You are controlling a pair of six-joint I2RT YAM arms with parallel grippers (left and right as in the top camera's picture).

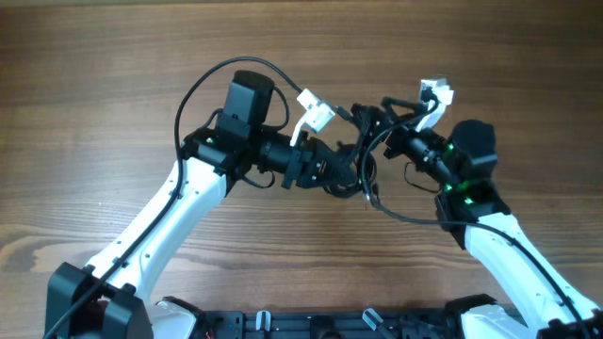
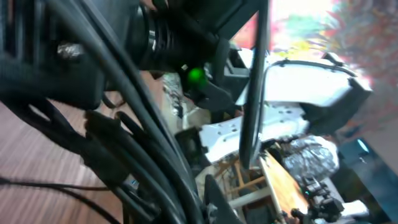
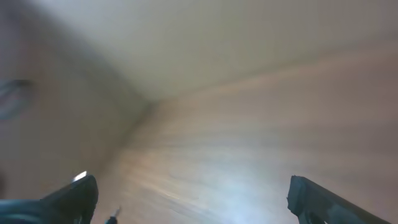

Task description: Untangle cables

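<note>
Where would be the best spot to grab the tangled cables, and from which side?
Probably the loop of the cables that bulges toward the near side, in the gap between the left gripper and right gripper. Come from above on that near side, jaws across the cord: the far side is crowded by both grippers, and only this loop stands clear of them.

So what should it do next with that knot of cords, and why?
Probably lower the right gripper onto one strand and close it. Its fingers stand wide apart with nothing between them, while the cables are bunched between the two arms beside the left gripper, whose grip I cannot make out.
</note>
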